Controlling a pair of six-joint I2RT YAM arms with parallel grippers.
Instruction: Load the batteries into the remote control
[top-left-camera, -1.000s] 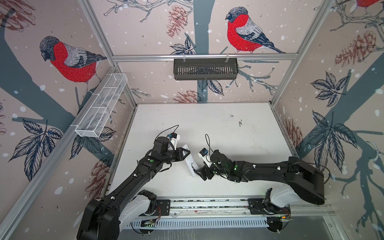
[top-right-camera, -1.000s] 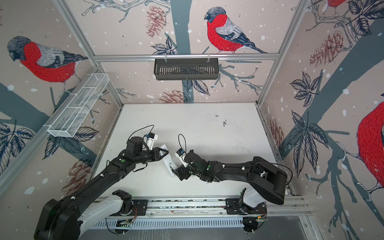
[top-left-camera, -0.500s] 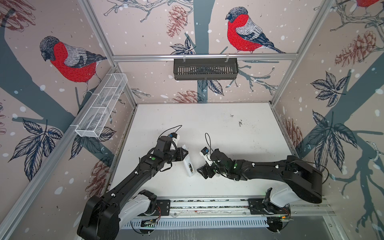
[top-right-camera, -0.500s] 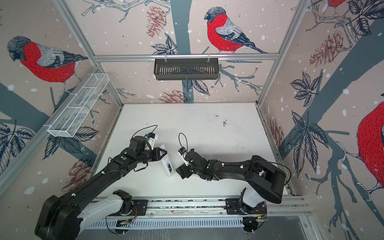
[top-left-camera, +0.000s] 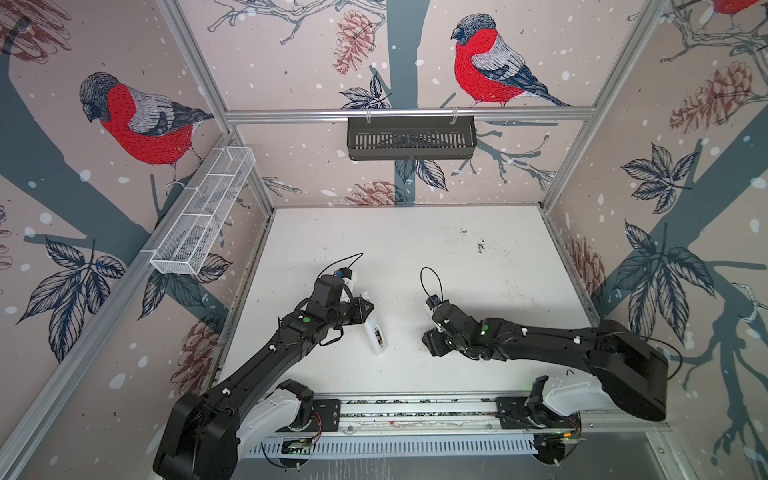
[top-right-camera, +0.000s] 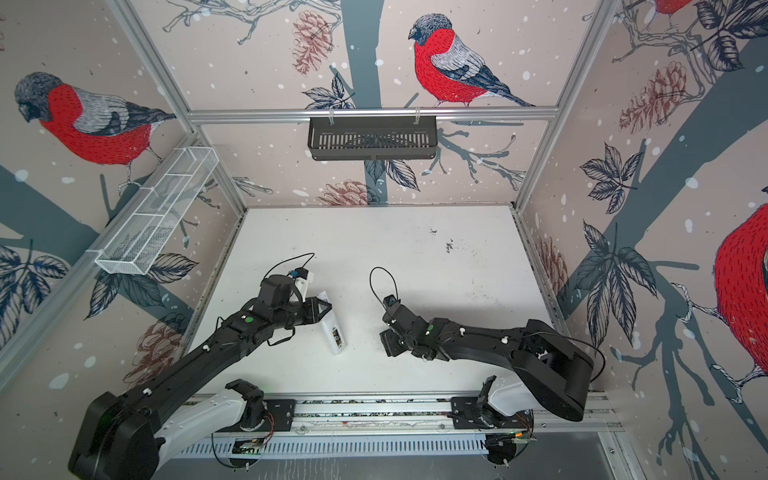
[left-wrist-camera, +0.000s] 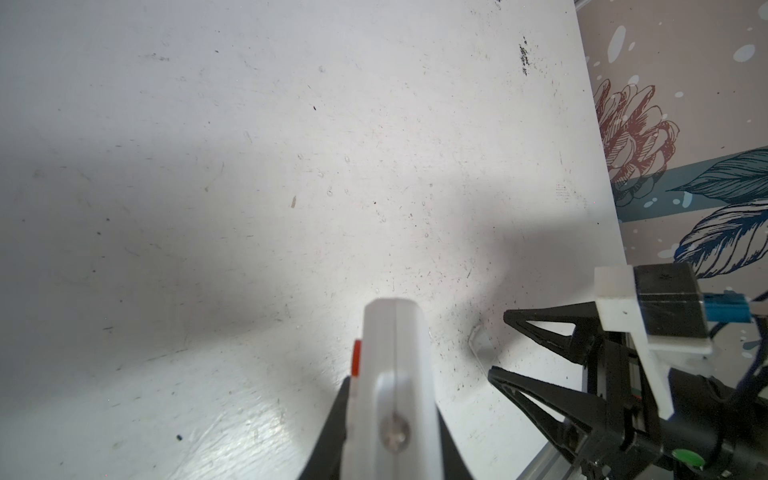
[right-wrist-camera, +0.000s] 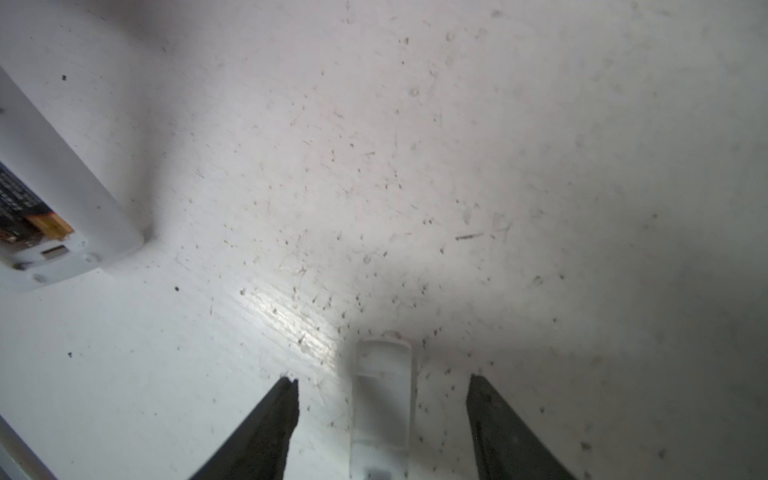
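A second ago the right hand (right-wrist-camera: 381, 379) was up against the free end of the remote control (top-left-camera: 372, 328). Now it has drawn off sideways and hangs well apart from it. The left hand (top-left-camera: 362, 309) has barely shifted and keeps its fingers clamped on the remote's other end, so the body juts out past its fingertips. The right hand's fingers stand apart and hold nothing. A small clear cover (right-wrist-camera: 382, 411) lies flat on the tabletop (top-left-camera: 415, 249) between them, touching neither.

The tabletop is white, scuffed and peppered with dark specks. Walls papered with red-breasted birds, pine cones and leaves close it in behind an aluminium frame. A black basket (top-left-camera: 411, 137) hangs on the back rail, and a white wire basket (top-left-camera: 203, 220) on the wall beyond the left hand.

The remote is slim and white, with an orange-red button (left-wrist-camera: 356, 357) showing on its edge in the left wrist view. The compartment at its free end is open, and a black battery (right-wrist-camera: 25, 203) with a gold band lies inside. I cannot tell whether a second one lies beside it.
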